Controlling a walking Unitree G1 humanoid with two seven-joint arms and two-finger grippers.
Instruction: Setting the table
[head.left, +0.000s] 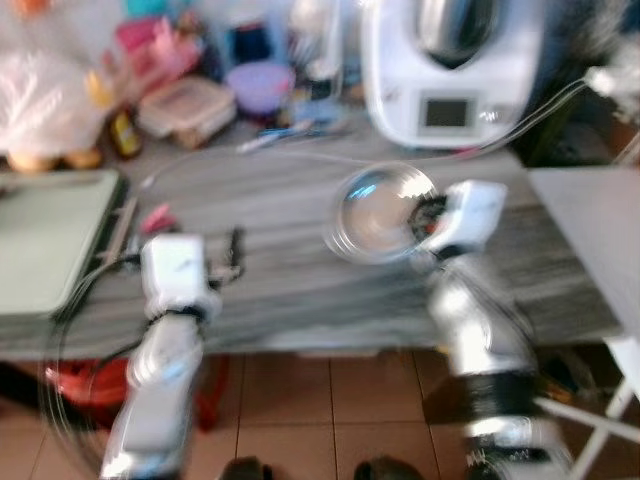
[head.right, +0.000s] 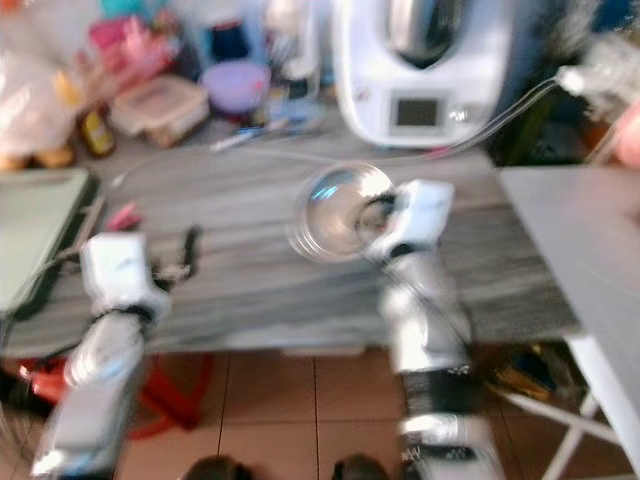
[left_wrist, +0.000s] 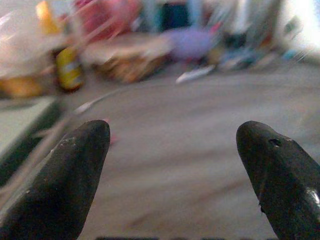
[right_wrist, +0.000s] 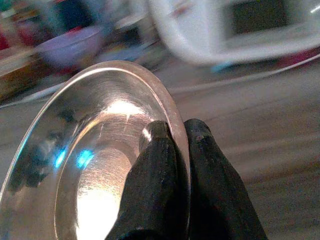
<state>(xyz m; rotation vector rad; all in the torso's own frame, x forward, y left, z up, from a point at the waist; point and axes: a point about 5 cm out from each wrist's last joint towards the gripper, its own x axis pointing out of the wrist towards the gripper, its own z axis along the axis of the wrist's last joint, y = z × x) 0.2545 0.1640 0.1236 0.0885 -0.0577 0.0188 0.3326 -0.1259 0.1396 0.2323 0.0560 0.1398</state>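
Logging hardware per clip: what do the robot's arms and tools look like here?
Both arms are silver with white boxy wrist housings. The left tool has two long black fingers with rounded tips. The right tool has the same black fingers. Thin dark cables run by the left wrist.

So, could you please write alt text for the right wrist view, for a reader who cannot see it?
The right gripper pinches the rim of a shiny metal plate between its two black fingers, above a grey wood-grain table. Behind, blurred, are a white kitchen machine and a purple bowl.
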